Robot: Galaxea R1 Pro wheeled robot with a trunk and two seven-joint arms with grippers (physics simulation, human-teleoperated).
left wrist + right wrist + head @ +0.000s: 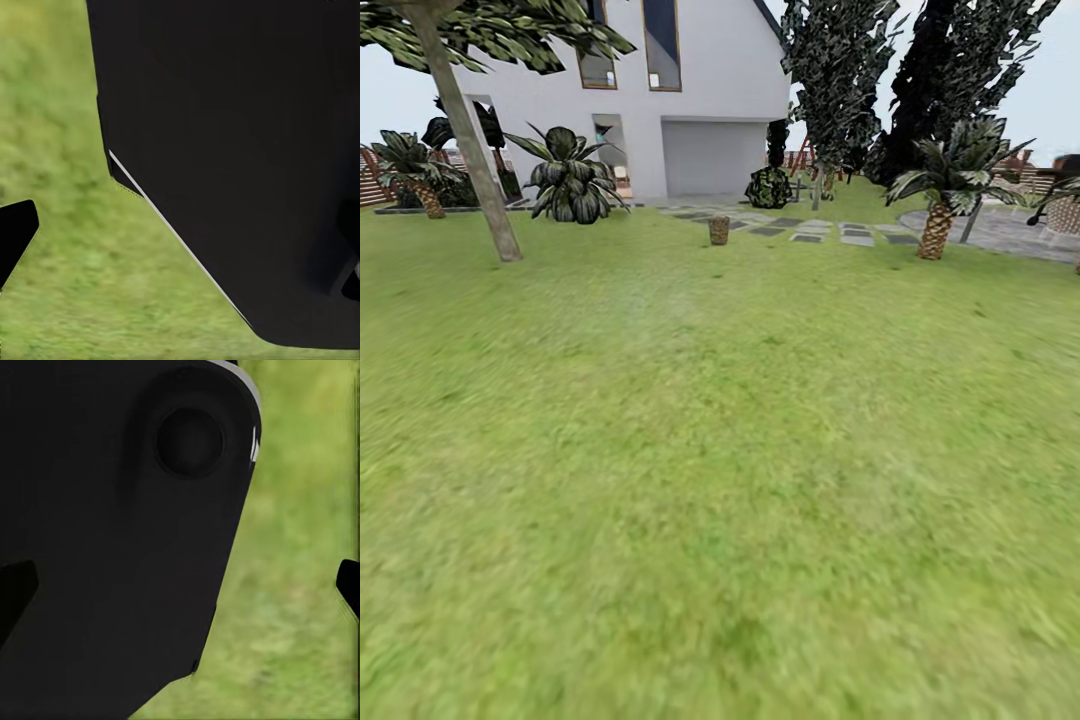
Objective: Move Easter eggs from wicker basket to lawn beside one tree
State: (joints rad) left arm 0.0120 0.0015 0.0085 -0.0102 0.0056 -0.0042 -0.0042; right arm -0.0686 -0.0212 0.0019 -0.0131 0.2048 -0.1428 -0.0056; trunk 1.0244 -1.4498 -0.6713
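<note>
progress: looks like basically square one, the robot is out on the lawn (720, 480) with a big stretch of grass between it and everything else, and I can't spot any eggs lying by a tree

basket: that small brown woven thing in the upper middle of the head view, standing on the grass right at the edge of the grey stepping stones (830, 232), is my guess for the wicker basket (719, 230). way too small to tell if the eggs are inside

eggs: can't make them out anywhere, so I'd assume all three are yet to be picked

tree: pale, leaning trunk in the upper left of the head view, that's the tree (470, 140) I'd go for. it's well apart from the basket, off to its left

other stuff: white house (690, 90) across the top, a leafy bush (568, 180) in front of it, a short palm (940, 200) at upper right, dark narrow trees behind that

left pincer: left wrist view has a dark fingertip poking in at the lower left over grass, next to a big black chunk of robot body. how far open, honestly can't tell, nothing seen in it

right pincer: same deal in the right wrist view, dark tips at the left and right edges, black body in between, grass beyond. can't tell the opening either

what's left: drive to the basket, pull out three eggs, set them all by one tree, so pretty much everything
</note>
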